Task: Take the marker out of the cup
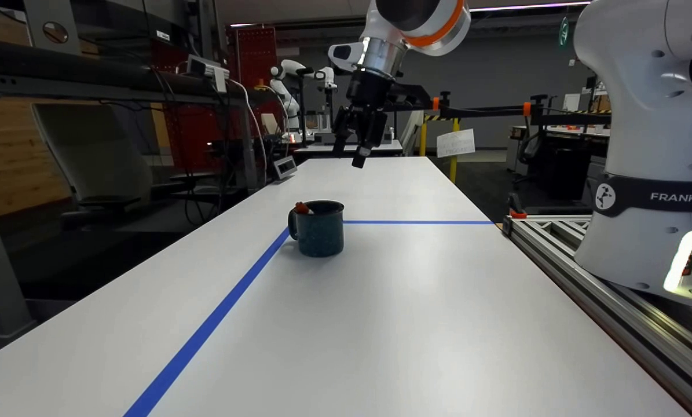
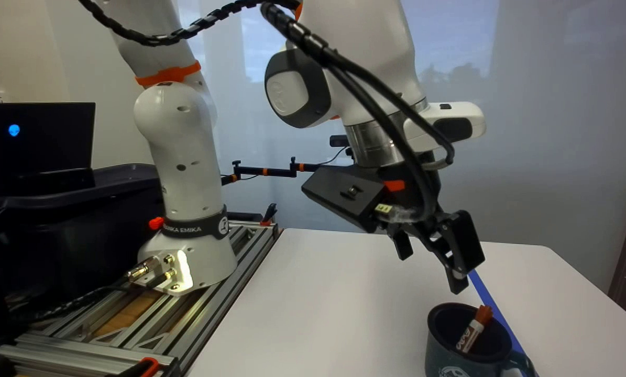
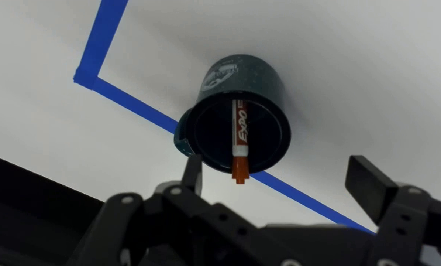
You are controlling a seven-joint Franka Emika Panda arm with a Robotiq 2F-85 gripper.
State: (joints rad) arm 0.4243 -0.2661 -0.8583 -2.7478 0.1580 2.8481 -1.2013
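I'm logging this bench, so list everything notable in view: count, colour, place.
marker: one, reddish and white, leaning in cup
cup: one, dark teal, on table
tape: two strips, blue, on table
table: one, white, under cup
display: one, grey, at table edge
paper: one, white, beyond table
chair: at least one, grey, beside table
laptop: one, black, on bin
bin: one, black, beside frame
background arm: at least one, white, beyond table
frame: one, silver, under robot arm
robot arm: one, white, on frame
hand: one, black, open, above table
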